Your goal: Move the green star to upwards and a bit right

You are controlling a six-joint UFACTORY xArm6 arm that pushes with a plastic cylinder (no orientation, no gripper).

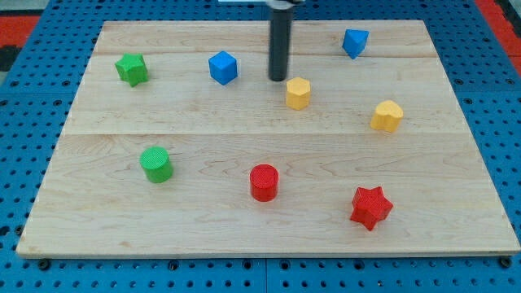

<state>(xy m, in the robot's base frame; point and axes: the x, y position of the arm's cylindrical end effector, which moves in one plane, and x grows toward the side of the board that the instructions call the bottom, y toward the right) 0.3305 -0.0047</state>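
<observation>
The green star [131, 69] lies near the upper left corner of the wooden board [195, 236]. My tip [278, 78] rests on the board at the upper middle, far to the right of the green star. It stands between the blue cube [222, 67] on its left and the yellow hexagon [298, 93] just to its lower right, touching neither.
A second blue block [354, 41] sits at the upper right. A yellow block [387, 115] lies at the right. A green cylinder [155, 163], a red cylinder [264, 181] and a red star [370, 207] lie across the lower half.
</observation>
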